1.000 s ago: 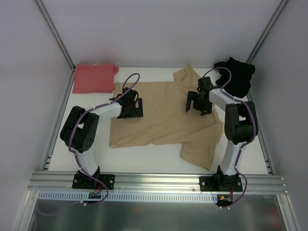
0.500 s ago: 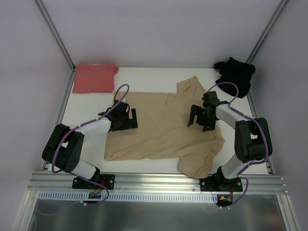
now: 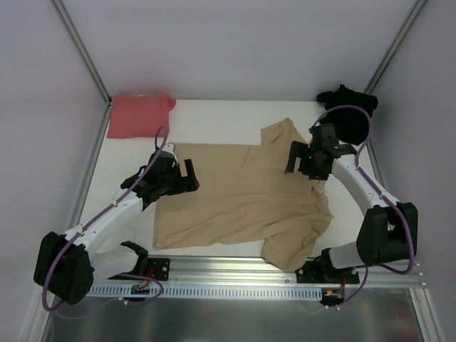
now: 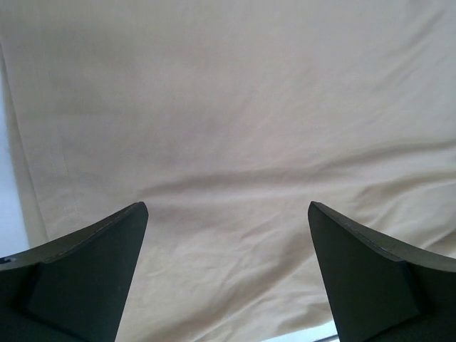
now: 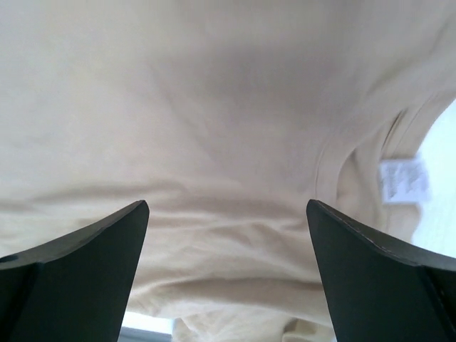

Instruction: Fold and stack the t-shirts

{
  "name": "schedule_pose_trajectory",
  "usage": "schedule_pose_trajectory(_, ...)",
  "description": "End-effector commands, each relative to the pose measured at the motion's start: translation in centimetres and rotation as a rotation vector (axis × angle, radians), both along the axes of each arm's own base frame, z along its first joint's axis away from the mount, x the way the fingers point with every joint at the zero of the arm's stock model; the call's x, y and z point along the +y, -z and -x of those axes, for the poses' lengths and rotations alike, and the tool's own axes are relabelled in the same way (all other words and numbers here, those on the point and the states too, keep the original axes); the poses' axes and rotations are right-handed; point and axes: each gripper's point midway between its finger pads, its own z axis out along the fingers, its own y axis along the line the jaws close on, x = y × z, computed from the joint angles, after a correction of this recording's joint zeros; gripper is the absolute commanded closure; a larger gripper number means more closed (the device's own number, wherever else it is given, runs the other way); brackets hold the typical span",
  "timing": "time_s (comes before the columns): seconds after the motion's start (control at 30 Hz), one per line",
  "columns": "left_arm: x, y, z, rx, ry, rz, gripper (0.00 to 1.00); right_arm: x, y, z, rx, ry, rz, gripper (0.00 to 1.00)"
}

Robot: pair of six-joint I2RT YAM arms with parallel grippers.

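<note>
tan-beige t-shirt (image 3: 242,203): spread mid-bench (image 3: 228,117), one sleeve toward the far edge, the other lapping the near edge.
salmon-red t-shirt (image 3: 139,115): folded, far left corner.
black t-shirt (image 3: 349,112): bunched, far right corner.
left hand (image 3: 191,176): released, jaws wide, over the tan shirt's left part.
right hand (image 3: 302,164): released likewise, by the collar.
right wrist view only: white neck label (image 5: 404,179).
top view only: bare bench strip between the corner shirts.
</note>
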Motion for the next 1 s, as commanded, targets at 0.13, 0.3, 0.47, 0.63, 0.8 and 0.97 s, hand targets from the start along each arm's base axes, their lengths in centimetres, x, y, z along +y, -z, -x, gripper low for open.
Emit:
schedule_pose_trajectory(0.13, -1.3, -10.8, -1.8, -0.325, 0.041, 0.138, 0.01, -1.0, -9.6, -10.5, -0.235, -0.031, 0.079, 0.0)
schedule_pose_trajectory(0.3, -2.4, -11.7, -0.1, -0.373, 0.119, 0.232, 0.01, -0.7, -9.2, -18.0, -0.26, -0.003, -0.008, 0.01)
schedule_pose_trajectory(0.47, -2.2, -11.4, 1.3, -0.403, 0.157, 0.247, 0.01, 0.1, -6.2, -24.8, -0.275, 0.022, -0.135, 0.01)
schedule_pose_trajectory(0.63, -2.2, -11.0, 1.7, -0.405, 0.176, 0.236, 0.01, 0.5, -4.5, -28.8, -0.309, -0.007, -0.213, 0.02)
schedule_pose_trajectory(0.8, -2.4, -10.5, 1.5, -0.393, 0.186, 0.229, 0.01, 0.0, -3.7, -31.7, -0.342, 0.003, -0.244, 0.05)
schedule_pose_trajectory(0.97, -2.5, -9.7, 1.3, -0.368, 0.186, 0.224, 0.01, -1.0, -3.0, -32.7, -0.362, 0.031, -0.254, 0.09)
